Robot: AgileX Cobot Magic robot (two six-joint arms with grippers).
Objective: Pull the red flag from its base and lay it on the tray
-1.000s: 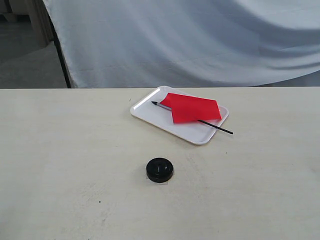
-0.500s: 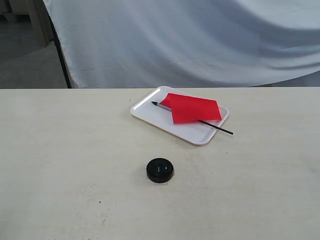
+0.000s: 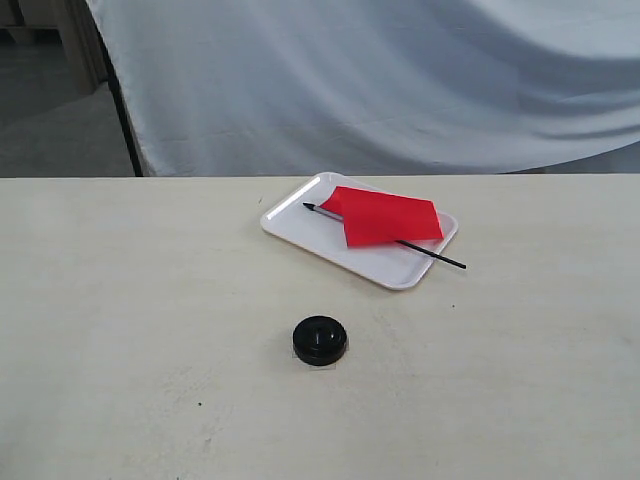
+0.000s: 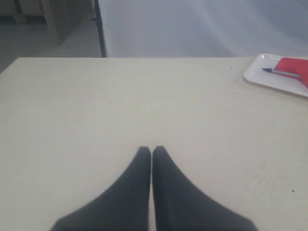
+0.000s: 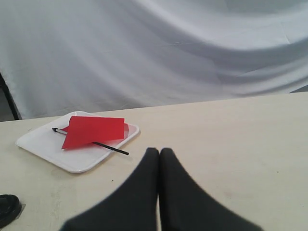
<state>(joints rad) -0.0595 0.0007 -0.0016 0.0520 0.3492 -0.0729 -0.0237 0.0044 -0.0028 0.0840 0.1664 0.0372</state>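
Note:
The red flag [image 3: 385,218] lies flat on the white tray [image 3: 300,222], its thin black pole sticking out over the tray's right rim. The black round base [image 3: 320,340] stands alone on the table, nearer the front, with nothing in its hole. Neither arm shows in the exterior view. My left gripper [image 4: 151,150] is shut and empty over bare table, with the tray [image 4: 262,79] and flag [image 4: 296,67] far off to one side. My right gripper [image 5: 159,151] is shut and empty, with the tray [image 5: 36,144], flag [image 5: 94,130] and an edge of the base [image 5: 7,208] beyond it.
A pale cream table [image 3: 120,330] fills the scene. A white cloth backdrop [image 3: 380,80] hangs behind its far edge, with a dark upright post [image 3: 122,110] at the cloth's left side.

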